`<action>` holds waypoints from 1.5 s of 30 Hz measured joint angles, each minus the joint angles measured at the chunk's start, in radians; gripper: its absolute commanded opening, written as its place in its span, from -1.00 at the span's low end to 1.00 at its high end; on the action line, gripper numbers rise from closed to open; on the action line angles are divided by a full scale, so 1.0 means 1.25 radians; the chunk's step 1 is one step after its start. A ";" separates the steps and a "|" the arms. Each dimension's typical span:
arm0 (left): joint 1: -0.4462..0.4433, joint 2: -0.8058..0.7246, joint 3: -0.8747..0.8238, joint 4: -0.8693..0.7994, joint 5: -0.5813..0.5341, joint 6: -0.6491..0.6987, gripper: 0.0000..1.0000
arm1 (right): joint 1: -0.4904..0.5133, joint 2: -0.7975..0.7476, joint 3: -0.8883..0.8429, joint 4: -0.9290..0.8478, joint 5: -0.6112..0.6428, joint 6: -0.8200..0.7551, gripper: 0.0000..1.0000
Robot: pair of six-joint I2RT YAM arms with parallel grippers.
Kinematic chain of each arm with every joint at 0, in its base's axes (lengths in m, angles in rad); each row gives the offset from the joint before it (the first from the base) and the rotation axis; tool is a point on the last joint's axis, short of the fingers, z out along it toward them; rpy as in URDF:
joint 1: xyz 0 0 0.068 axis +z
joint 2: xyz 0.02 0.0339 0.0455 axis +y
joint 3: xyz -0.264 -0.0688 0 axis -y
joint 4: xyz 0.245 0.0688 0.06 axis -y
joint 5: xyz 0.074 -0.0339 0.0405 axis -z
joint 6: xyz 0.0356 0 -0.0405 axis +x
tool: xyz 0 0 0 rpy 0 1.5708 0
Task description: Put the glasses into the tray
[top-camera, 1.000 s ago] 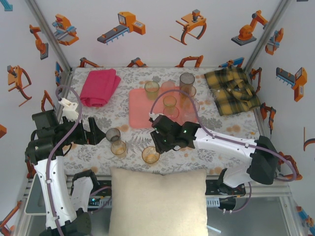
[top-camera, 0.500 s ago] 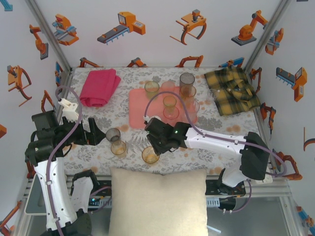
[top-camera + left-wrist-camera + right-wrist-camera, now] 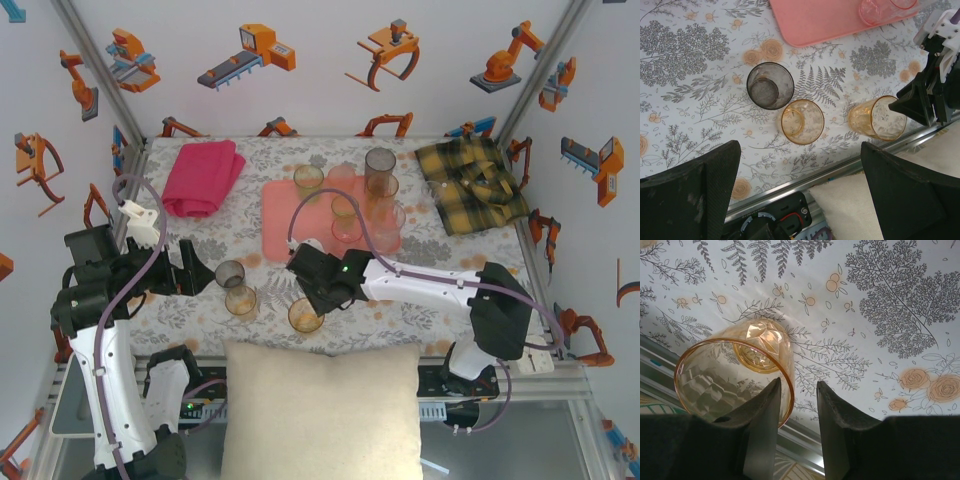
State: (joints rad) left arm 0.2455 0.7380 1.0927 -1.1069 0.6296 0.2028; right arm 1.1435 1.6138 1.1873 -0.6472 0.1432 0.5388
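An amber glass [image 3: 735, 372] stands upright by the table's near edge [image 3: 305, 316]. My right gripper [image 3: 798, 384] is open and straddles its rim, one finger over the mouth and the other outside, with a gap left around the wall. A smoky grey glass [image 3: 770, 86] and a second amber glass [image 3: 802, 121] stand side by side in front of my left gripper [image 3: 797, 190], which is wide open and holds nothing. The salmon-pink tray [image 3: 285, 225] lies mid-table with several glasses on and around its right side, among them an amber one [image 3: 345, 215] and a tall grey one [image 3: 380, 165].
A folded magenta towel [image 3: 203, 177] lies at the back left. A yellow plaid shirt [image 3: 472, 183] is at the back right. A beige cushion [image 3: 320, 410] sits just past the metal rail at the near edge, close to the amber glass.
My right gripper has lowered over the rim of the amber glass by the near edge, and its jaws have narrowed slightly. The left arm has not moved.
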 measured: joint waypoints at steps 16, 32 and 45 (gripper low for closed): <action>0.000 -0.003 0.000 0.000 0.006 -0.003 0.94 | 0.008 0.011 0.005 -0.002 0.027 0.000 -0.46; 0.000 -0.003 0.000 0.000 0.012 -0.006 0.94 | 0.010 0.027 0.006 -0.002 0.030 0.003 -0.74; 0.000 -0.003 0.000 0.000 0.012 -0.006 0.94 | 0.009 0.027 0.022 -0.015 0.044 0.002 -0.91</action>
State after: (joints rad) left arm 0.2455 0.7345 1.0931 -1.1069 0.6449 0.1955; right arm 1.1553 1.6470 1.2152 -0.6662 0.1978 0.5419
